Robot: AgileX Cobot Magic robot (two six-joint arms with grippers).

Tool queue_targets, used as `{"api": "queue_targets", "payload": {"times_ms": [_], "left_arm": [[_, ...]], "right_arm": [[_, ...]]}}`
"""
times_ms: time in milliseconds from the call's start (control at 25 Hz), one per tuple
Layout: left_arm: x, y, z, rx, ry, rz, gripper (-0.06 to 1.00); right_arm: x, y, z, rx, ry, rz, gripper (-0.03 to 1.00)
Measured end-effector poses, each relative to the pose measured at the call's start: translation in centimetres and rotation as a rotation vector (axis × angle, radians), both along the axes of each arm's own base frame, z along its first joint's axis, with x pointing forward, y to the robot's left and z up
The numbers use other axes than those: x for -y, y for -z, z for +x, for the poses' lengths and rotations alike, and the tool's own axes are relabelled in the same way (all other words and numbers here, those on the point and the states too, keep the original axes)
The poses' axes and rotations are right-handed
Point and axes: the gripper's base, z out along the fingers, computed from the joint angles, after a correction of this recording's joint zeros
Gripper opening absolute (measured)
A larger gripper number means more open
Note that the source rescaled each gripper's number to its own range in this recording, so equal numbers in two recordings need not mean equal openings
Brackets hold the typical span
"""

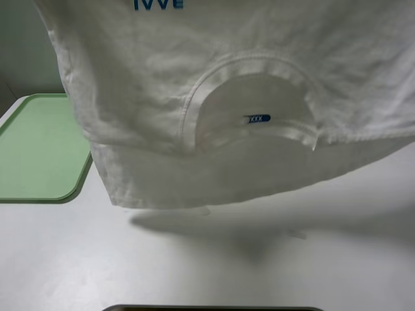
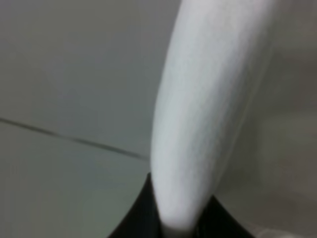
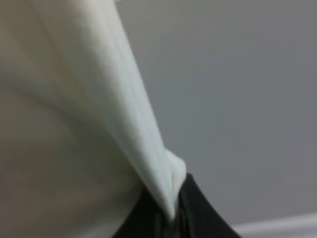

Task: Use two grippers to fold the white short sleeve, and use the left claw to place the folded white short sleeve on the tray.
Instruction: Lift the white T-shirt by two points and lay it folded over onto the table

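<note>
Clearly the white short sleeve is soft, light, limp cotton; I judge it will sag and bunch wherever it is unsupported, so hold it by an edge w/ both claws, well apart, to keep it spread. The left gripper is clenched on a rolled bunch of cloth; the right gripper is clamped on a pleated edge. The shirt hangs in the air just beside the tray and higher than it, not on it; its shadow lies on the table. Looks: white, creased; ribbed collar w/ blue neck label; blue lettering, partly cut off.
</note>
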Motion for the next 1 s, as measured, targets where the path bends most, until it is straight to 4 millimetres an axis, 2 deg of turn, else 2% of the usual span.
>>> {"api": "queue_targets", "payload": {"times_ms": [40, 160, 320, 400, 480, 600, 680, 760, 880, 1000], "left_arm": [[0.0, 0.0, 0.0, 0.000, 0.000, 0.000, 0.03], [0.4, 1.9, 1.9, -0.078, -0.025, 0.064, 0.03], [1.4, 7.6, 6.4, -0.295, -0.045, 0.228, 0.03], [1.6, 8.3, 7.0, -0.317, -0.045, 0.243, 0.03], [1.9, 10.8, 8.6, -0.390, -0.049, 0.306, 0.03], [2.0, 15.7, 11.8, -0.487, -0.069, 0.402, 0.03], [1.5, 17.7, 13.8, -0.479, -0.135, 0.358, 0.03], [1.1, 18.1, 14.4, -0.472, -0.164, 0.335, 0.03], [-0.5, 18.7, 15.5, -0.461, -0.242, 0.272, 0.03], [-1.0, 18.6, 15.8, -0.452, -0.259, 0.253, 0.03]], "right_arm": [[-0.2, 0.8, 1.0, -0.044, 0.001, 0.000, 0.00], [-1.2, 4.2, 4.8, -0.204, 0.006, -0.015, 0.00], [-2.3, 8.8, 9.0, -0.365, 0.007, -0.049, 0.00], [-2.8, 11.7, 11.0, -0.455, 0.009, -0.074, 0.00], [-3.3, 14.9, 13.0, -0.541, 0.006, -0.105, 0.00], [-3.9, 18.4, 14.9, -0.605, -0.020, -0.180, 0.00], [-4.0, 20.7, 16.2, -0.618, -0.059, -0.242, 0.00], [-3.8, 22.0, 17.1, -0.619, -0.084, -0.253, 0.00], [-3.5, 22.9, 17.6, -0.621, -0.096, -0.246, 0.00], [-2.5, 23.8, 18.4, -0.599, -0.115, -0.222, 0.00]]}}
